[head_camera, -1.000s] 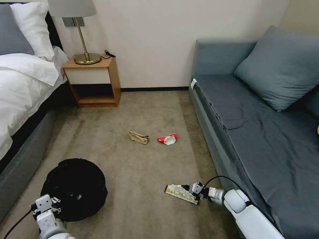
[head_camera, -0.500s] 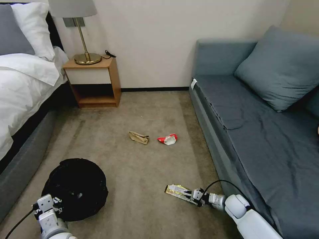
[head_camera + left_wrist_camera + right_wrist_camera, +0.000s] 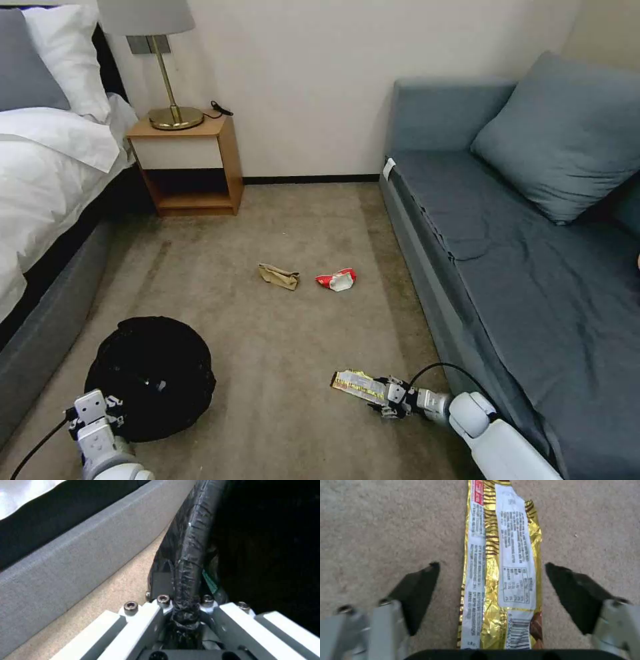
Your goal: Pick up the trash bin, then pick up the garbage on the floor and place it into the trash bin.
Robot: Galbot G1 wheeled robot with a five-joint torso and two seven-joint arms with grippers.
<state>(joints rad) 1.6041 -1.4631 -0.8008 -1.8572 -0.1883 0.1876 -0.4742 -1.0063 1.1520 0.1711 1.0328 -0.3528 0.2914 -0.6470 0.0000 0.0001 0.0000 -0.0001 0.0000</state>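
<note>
bin [image 3: 150, 377] upright, black-lined | snack wrapper [image 3: 357, 383] flat (carpet) | brown bag [image 3: 278, 276], red wrapper [image 3: 337, 279] adjacent

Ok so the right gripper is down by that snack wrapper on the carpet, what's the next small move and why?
Probably close the right gripper on the snack wrapper. Its fingers are open, one on each side of the wrapper, which lies flat on the carpet between them. The left gripper is clamped on the trash bin rim, so the bin looks ready to receive it.
</note>
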